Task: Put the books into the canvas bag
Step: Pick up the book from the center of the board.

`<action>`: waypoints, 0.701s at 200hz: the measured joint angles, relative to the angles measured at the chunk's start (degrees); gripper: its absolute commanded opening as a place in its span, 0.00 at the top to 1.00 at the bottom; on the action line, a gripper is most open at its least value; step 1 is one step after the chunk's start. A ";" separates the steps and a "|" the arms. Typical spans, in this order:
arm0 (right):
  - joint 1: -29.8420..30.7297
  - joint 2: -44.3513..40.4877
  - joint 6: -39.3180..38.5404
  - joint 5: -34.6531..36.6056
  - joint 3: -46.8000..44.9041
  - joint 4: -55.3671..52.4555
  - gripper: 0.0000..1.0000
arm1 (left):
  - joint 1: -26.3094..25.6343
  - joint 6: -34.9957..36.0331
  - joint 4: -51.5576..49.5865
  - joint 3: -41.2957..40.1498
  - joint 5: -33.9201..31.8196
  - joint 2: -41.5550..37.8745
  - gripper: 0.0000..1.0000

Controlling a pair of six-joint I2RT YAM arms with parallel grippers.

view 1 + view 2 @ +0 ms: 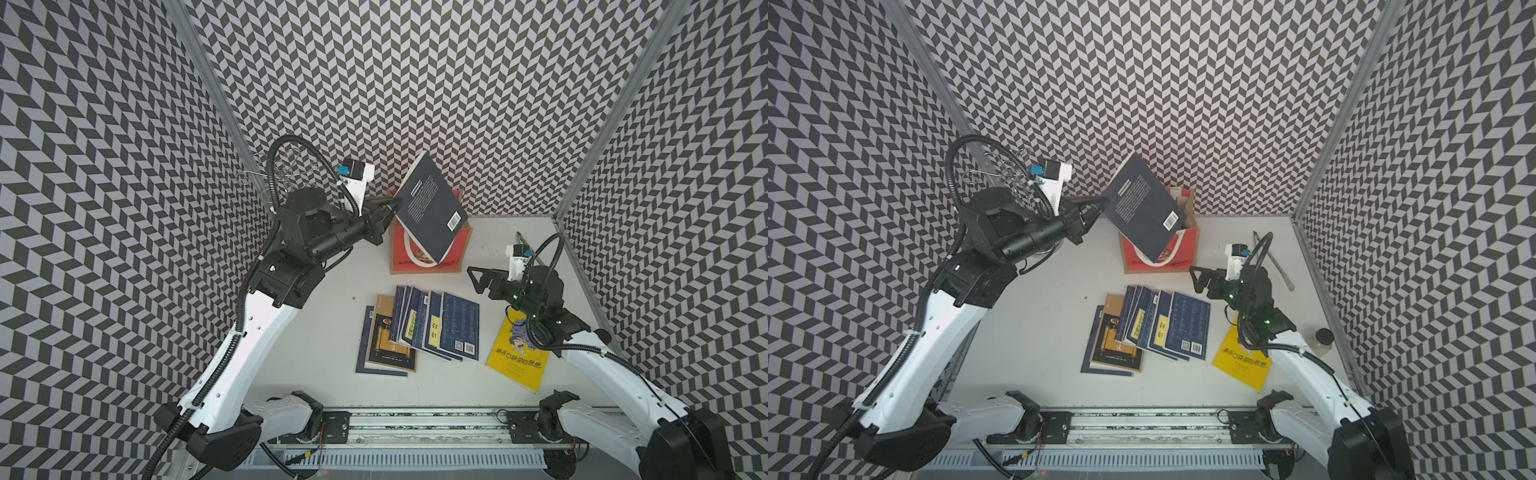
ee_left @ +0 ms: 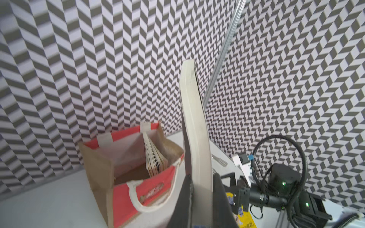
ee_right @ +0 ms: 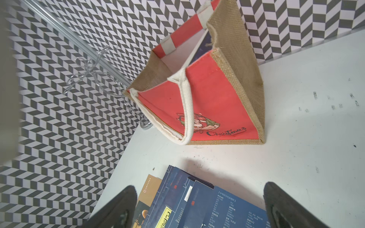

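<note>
We judge the navy book [image 1: 428, 208] light and floppy, seemingly bowing where the left gripper [image 1: 395, 203] clamps its edge by the canvas bag [image 1: 398, 253], while the right gripper [image 1: 477, 280] gapes empty

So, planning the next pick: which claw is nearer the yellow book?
Right. The right claw hangs open near the yellow book; the left claw grips a navy book above the bag.

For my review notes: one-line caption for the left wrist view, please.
Left gripper grips a book, page edges showing, by the open canvas bag holding other books.
</note>
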 measured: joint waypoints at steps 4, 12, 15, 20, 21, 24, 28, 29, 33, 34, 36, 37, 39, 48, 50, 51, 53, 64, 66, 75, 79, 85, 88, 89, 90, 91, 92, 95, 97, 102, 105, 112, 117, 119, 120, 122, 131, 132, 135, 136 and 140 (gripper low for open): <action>-0.02 0.26 0.00 0.00 0.00 -0.13 0.00 | 0.11 0.26 0.44 0.57 -0.44 0.42 1.00; -0.07 0.68 -0.02 -0.04 0.00 -0.35 0.00 | 0.20 0.63 1.77 1.36 -1.44 1.57 1.00; -0.07 0.85 -0.02 -0.09 0.00 -0.42 0.00 | 0.24 0.87 2.34 1.49 -1.81 2.10 1.00; -0.09 1.03 -0.02 -0.13 0.00 -0.50 0.00 | 0.28 1.07 3.45 1.53 -2.36 2.91 1.00; -0.09 1.07 -0.02 -0.15 0.00 -0.50 0.00 | 0.28 1.07 3.61 1.53 -2.47 3.06 1.00; -0.09 1.14 -0.02 -0.20 0.00 -0.55 0.00 | 0.28 1.09 4.20 1.53 -2.84 3.54 1.00; -0.09 1.20 -0.02 -0.28 0.00 -0.55 0.00 | 0.28 1.25 4.96 1.53 -3.30 4.35 1.00; -0.09 1.22 -0.02 -0.31 0.00 -0.55 0.00 | 0.28 1.27 5.25 1.53 -3.48 4.63 1.00; -0.09 1.25 -0.04 -0.35 0.00 -0.55 0.00 | 0.28 1.33 5.95 1.53 -3.91 5.46 1.00; -0.09 1.25 -0.04 -0.37 0.00 -0.55 0.00 | 0.28 1.40 6.14 1.53 -4.11 5.86 1.00; -0.09 1.27 -0.04 -0.39 0.00 -0.55 0.00 | 0.28 1.44 6.40 1.53 -4.28 6.19 1.00; -0.09 1.27 -0.04 -0.39 0.00 -0.55 0.00 | 0.28 1.46 6.62 1.53 -4.44 6.49 1.00; -0.09 1.27 -0.04 -0.44 0.00 -0.55 0.00 | 0.28 1.46 7.08 1.53 -4.68 7.02 1.00; -0.09 1.25 -0.04 -0.57 -0.02 -0.52 0.00 | 0.28 1.64 8.68 1.40 -5.66 9.35 1.00; -0.09 1.25 -0.04 -0.61 -0.02 -0.52 0.00 | 0.28 1.66 8.96 1.36 -5.84 9.70 1.00; -0.09 1.25 -0.04 -0.61 -0.04 -0.50 0.00 | 0.28 1.68 9.22 1.33 -6.01 10.08 1.00; -0.09 1.25 -0.04 -0.66 -0.04 -0.52 0.00 | 0.28 1.68 9.51 1.29 -6.23 10.47 1.00; -0.09 1.25 -0.07 -0.87 -0.15 -0.48 0.00 | 0.28 1.90 11.61 0.59 -7.78 13.09 1.00; -0.09 1.25 -0.09 -0.92 -0.17 -0.48 0.00 | 0.28 1.90 12.04 0.39 -8.09 13.55 1.00; -0.09 1.25 -0.13 -1.09 -0.39 -0.46 0.00 | 0.28 2.12 13.31 -0.33 -9.46 15.21 1.00; -0.09 1.25 -0.17 -1.22 -0.52 -0.44 0.00 | 0.28 2.19 13.75 -0.59 -10.03 15.80 1.00; -0.09 1.25 -0.26 -1.40 -0.76 -0.44 0.00 | 0.28 2.38 14.45 -1.05 -10.91 16.79 1.00; -0.09 1.25 -0.28 -1.44 -0.87 -0.44 0.00 | 0.28 2.58 14.80 -1.20 -11.43 17.20 1.00; -0.09 1.25 -0.31 -1.49 -0.94 -0.44 0.00 | 0.28 2.60 14.86 -1.25 -11.56 17.29 1.00; -0.09 1.25 -0.33 -1.51 -0.96 -0.46 0.00 | 0.28 2.64 14.93 -1.27 -11.65 17.38 1.00; -0.09 1.27 -0.33 -1.53 -0.98 -0.48 0.00 | 0.28 2.64 15.02 -1.29 -11.69 17.46 1.00; -0.09 1.27 -0.35 -1.57 -1.05 -0.48 0.00 | 0.28 2.69 15.17 -1.36 -11.91 17.64 1.00; -0.09 1.27 -0.46 -1.62 -1.16 -0.48 0.00 | 0.28 2.84 15.50 -1.51 -12.39 17.94 1.00; -0.09 1.27 -0.50 -1.66 -1.25 -0.46 0.00 | 0.28 2.91 15.74 -1.64 -12.68 18.12 1.00; -0.09 1.27 -0.61 -1.73 -1.42 -0.48 0.00 | 0.33 3.08 16.26 -1.84 -13.42 18.43 1.00; -0.09 1.27 -0.66 -1.77 -1.51 -0.48 0.00 | 0.35 3.26 16.57 -1.97 -13.92 18.58 1.00; -0.11 1.27 -0.76 -1.84 -1.75 -0.48 0.00 | 0.44 3.56 17.29 -2.19 -14.80 18.71 1.00; -0.11 1.27 -0.87 -1.86 -1.81 -0.52 0.00 | 0.52 3.87 17.86 -2.36 -15.47 18.73 1.00; -0.11 1.27 -0.87 -1.86 -1.86 -0.52 0.00 | 0.55 3.96 18.12 -2.40 -15.74 18.73 1.00; -0.11 1.27 -0.90 -1.86 -1.86 -0.52 0.00 | 0.55 4.07 18.21 -2.40 -15.82 18.73 1.00; -0.11 1.29 -0.94 -1.86 -1.88 -0.50 0.00 | 0.55 4.26 18.43 -2.40 -16.11 18.73 1.00; -0.26 1.29 -1.07 -1.88 -1.95 -0.50 0.00 | 0.57 4.74 19.54 -2.40 -17.07 18.73 1.00; -0.26 1.29 -1.09 -1.90 -1.95 -0.50 0.00 | 0.57 4.79 19.67 -2.40 -17.18 18.73 1.00; -0.31 1.29 -1.11 -1.90 -1.95 -0.50 0.00 | 0.57 4.92 20.02 -2.40 -17.31 18.73 1.00; -0.31 1.29 -1.11 -1.92 -1.95 -0.50 0.00 | 0.55 4.98 20.24 -2.40 -17.53 18.73 1.00; -0.33 1.33 -1.14 -1.97 -1.95 -0.48 0.00 | 0.55 5.27 20.63 -2.40 -17.77 18.73 1.00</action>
